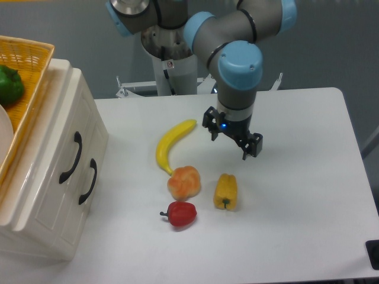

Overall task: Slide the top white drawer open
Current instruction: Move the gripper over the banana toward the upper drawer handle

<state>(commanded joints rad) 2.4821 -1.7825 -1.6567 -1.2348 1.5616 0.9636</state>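
Observation:
The top white drawer (58, 151) is the upper one in the cream-white cabinet at the left, with a curved black handle (70, 157). It looks shut, flush with the cabinet front. The lower drawer has an identical handle (89, 181) closer to the table. My gripper (232, 135) hangs over the middle of the table, well to the right of the cabinet. Its fingers are open and hold nothing.
On the table lie a banana (172, 144), an orange-pink fruit (184, 182), a red pepper (180, 213) and a yellow pepper (225, 191). A yellow basket (29, 53) with a green pepper (9, 86) sits on top of the cabinet.

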